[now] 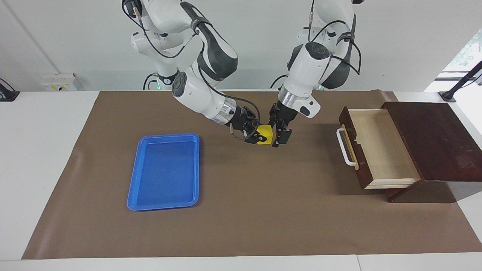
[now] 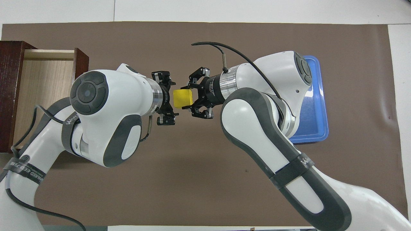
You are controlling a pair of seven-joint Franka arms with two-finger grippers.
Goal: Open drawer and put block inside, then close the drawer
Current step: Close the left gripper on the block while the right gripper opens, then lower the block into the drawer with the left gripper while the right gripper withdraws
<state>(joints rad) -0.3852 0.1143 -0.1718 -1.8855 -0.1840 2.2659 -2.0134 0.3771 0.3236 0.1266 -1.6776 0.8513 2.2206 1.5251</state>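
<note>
The yellow block (image 1: 265, 132) is held up over the middle of the brown mat, shut between the fingers of my right gripper (image 1: 259, 136); it also shows in the overhead view (image 2: 182, 98), as does the right gripper (image 2: 185, 98). My left gripper (image 1: 279, 138) is open right beside the block on its drawer side, its fingertips level with the block's edge; it also shows in the overhead view (image 2: 174, 99). The drawer (image 1: 380, 146) of the dark wooden box stands pulled open at the left arm's end, its pale interior bare (image 2: 41, 83).
A flat blue tray (image 1: 164, 206) lies on the mat toward the right arm's end, partly covered by the right arm in the overhead view (image 2: 316, 128). The drawer's white handle (image 1: 344, 146) faces the middle of the table.
</note>
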